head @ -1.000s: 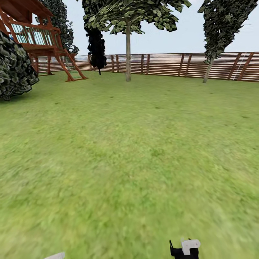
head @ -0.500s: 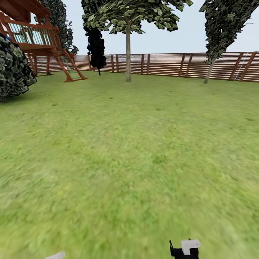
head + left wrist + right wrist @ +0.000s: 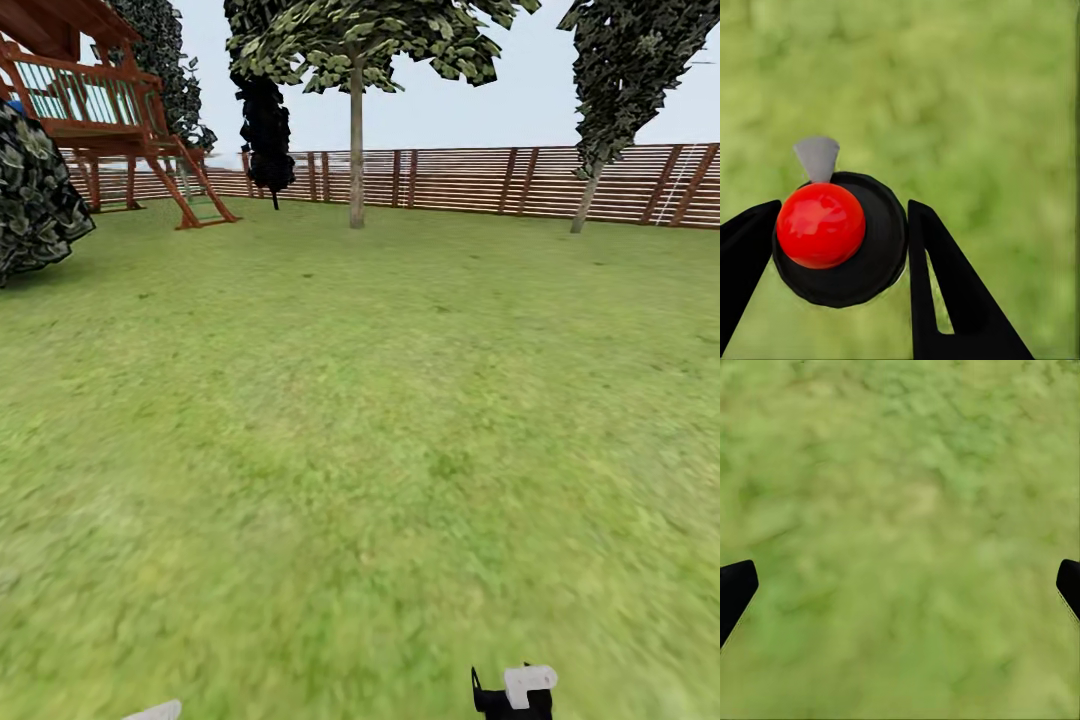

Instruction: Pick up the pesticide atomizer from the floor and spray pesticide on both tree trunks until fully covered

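In the left wrist view my left gripper (image 3: pixel 844 210) is shut on the pesticide atomizer (image 3: pixel 874 259), a black round body with a red top (image 3: pixel 821 225) and a small grey nozzle (image 3: pixel 817 156), seen from above over blurred grass. My right gripper (image 3: pixel 904 574) is open, holding nothing, its two black fingertips far apart above the lawn. Far ahead in the head view a tree (image 3: pixel 356 40) with a straight pale trunk (image 3: pixel 356 150) stands before the fence. A second tree (image 3: pixel 625 70) with a thin leaning trunk (image 3: pixel 582 205) stands at the far right.
Green lawn (image 3: pixel 360 430) stretches ahead to a brown slat fence (image 3: pixel 480 180). A red wooden play tower (image 3: pixel 110 120) and a dark bush (image 3: pixel 35 195) stand at the far left, with a black conifer (image 3: pixel 267 130) beside them. Part of my right arm (image 3: pixel 515 692) shows at the lower edge.
The whole head view has shifted slightly, with the bush and play tower sliding left, so the camera has moved. The arms keep their places in the picture.
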